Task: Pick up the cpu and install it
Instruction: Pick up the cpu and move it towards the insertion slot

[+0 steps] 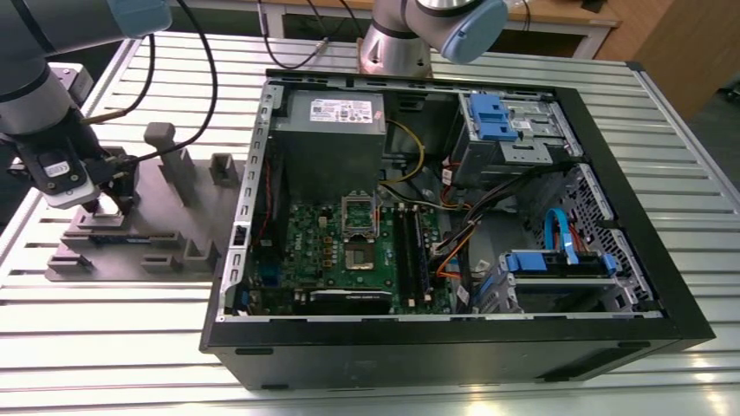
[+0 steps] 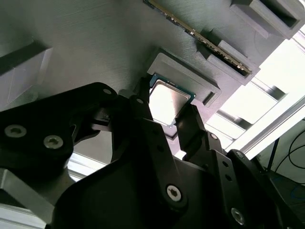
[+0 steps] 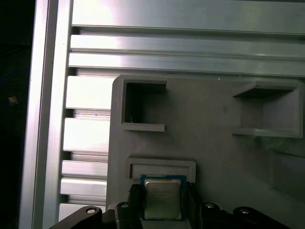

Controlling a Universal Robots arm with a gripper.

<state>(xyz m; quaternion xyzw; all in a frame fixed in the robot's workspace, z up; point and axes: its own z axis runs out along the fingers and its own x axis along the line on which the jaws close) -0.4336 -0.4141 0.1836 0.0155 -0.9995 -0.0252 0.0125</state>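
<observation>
The cpu (image 2: 167,102) is a small square chip with a shiny metal top, lying on the grey plastic fixture (image 2: 86,52) beside a raised pocket wall (image 3: 162,168). My gripper (image 2: 164,113) straddles it, one black finger (image 2: 141,106) against one edge and the other finger (image 2: 189,121) against the opposite edge. The first wrist view shows the cpu (image 3: 163,198) held between the same fingers. In the exterior view my gripper (image 1: 110,206) hangs low over the fixture (image 1: 145,256) at the exterior view's left. The motherboard's socket (image 1: 359,230) sits inside the open computer case.
The open black computer case (image 1: 463,338) fills the middle and the exterior view's right, with a power supply (image 1: 329,113), drive cages and cables inside. Upright grey posts (image 1: 173,160) stand on the fixture near my gripper. A second arm's base (image 1: 399,43) stands behind the case.
</observation>
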